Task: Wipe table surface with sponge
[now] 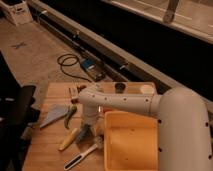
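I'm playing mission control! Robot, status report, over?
Gripper low over the table surface, beside the yellow bin. Sponge at its tip, on the wood. Brush and cloth lie close by.

Your worktop (47, 147) is a light-brown rectangle of wooden planks, lying flat. Your sponge (83, 134), a small blue-grey block, rests on it near the middle, slightly toward 9 o'clock. The pincer (88, 124) points down at the sponge's 12 o'clock edge.
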### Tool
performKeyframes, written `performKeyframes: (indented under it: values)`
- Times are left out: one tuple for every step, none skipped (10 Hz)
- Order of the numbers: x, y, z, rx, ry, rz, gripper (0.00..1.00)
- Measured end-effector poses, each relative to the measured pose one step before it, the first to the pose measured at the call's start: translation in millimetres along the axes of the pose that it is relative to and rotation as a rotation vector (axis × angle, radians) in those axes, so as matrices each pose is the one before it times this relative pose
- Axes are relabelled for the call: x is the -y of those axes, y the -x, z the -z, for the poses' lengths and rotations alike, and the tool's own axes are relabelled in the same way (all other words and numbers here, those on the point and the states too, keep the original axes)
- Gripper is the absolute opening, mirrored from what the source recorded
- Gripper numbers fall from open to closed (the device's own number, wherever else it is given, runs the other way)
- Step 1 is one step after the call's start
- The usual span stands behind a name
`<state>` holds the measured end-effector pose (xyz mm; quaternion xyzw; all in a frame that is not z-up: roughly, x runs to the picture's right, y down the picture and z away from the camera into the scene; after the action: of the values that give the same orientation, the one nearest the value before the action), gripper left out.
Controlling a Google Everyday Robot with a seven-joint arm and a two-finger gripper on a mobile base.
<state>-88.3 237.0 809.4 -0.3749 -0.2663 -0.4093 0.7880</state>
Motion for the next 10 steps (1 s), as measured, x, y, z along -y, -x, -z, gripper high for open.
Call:
performKeyframes:
  values:
    - [0.16, 1.43, 2.49, -0.02081, 0.00575, -0.00483, 0.43]
    - [-0.27, 1.46, 3.28, -0.01598, 0.00309, -0.00378, 0.34]
    - [-0.81, 2.36, 6.93, -0.02028, 0.00091, -0.00702, 0.23]
    - [-2.39, 1.13, 7.01, -0.01404, -0.00143, -0.01506, 0.15]
    - [-6.62, -0.61, 9.15, -0.01225, 0.00096, -0.0383, 0.04]
    - [-4.07, -1.55, 2.24, -0.00314, 0.00207, -0.02193, 0.0]
    - [-2.72, -2.1, -0.05, -0.00409, 0.00288, -0.02266, 0.0]
    - [-4.08, -5.76, -1.06, -0.00426, 0.00494, -0.03001, 0.0]
    - [-5.12, -11.09, -1.66, -0.00543, 0.00509, -0.0411, 0.0]
    - [-1.15, -8.68, -0.35, -0.00584, 0.00214, -0.02909, 0.0]
